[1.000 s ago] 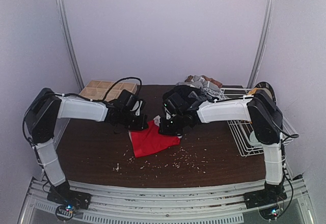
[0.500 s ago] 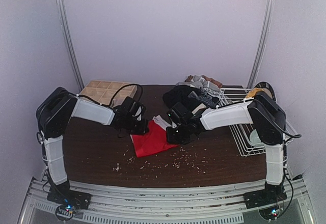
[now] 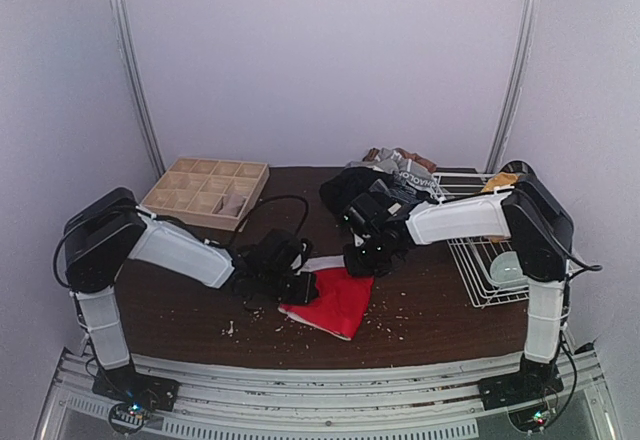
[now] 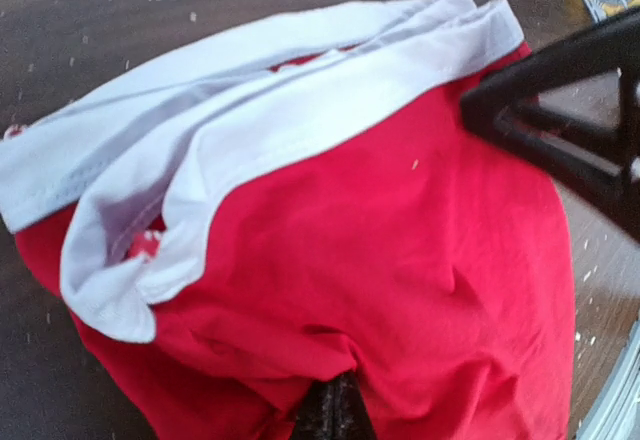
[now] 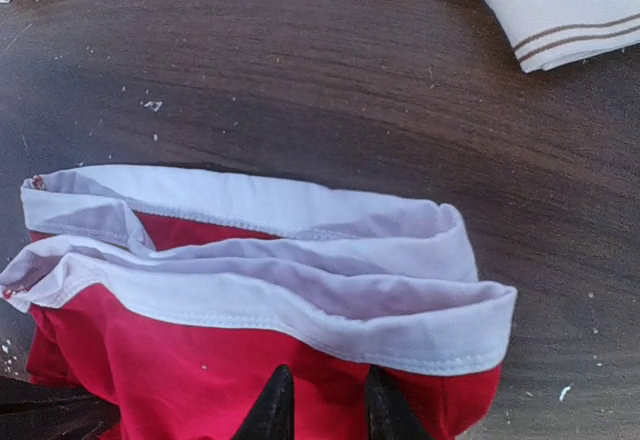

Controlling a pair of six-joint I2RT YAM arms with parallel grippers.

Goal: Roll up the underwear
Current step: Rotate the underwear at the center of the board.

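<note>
The red underwear [image 3: 335, 300] with its pale waistband [image 5: 250, 260] lies crumpled on the dark table near the front middle. My left gripper [image 3: 300, 285] is at its left edge, shut on a fold of the red cloth [image 4: 400, 260], and only a dark sliver of the gripper [image 4: 335, 410] shows under the fabric. My right gripper [image 3: 365, 258] is at the far right corner. Its two black fingertips [image 5: 275, 405] stand a little apart on the red cloth just below the waistband, with flat cloth showing between them. It also shows in the left wrist view, as the right gripper [image 4: 560, 130].
More underwear is heaped [image 3: 385, 185] at the back of the table, and a white striped waistband [image 5: 560, 10] reaches out from it. A wooden grid tray [image 3: 205, 190] stands at the back left, a wire rack [image 3: 490, 260] at the right. Crumbs [image 3: 300, 325] litter the tabletop.
Both grippers and the red underwear have moved toward the front right of the table. The cloth has turned, its red body now pointing forward.
</note>
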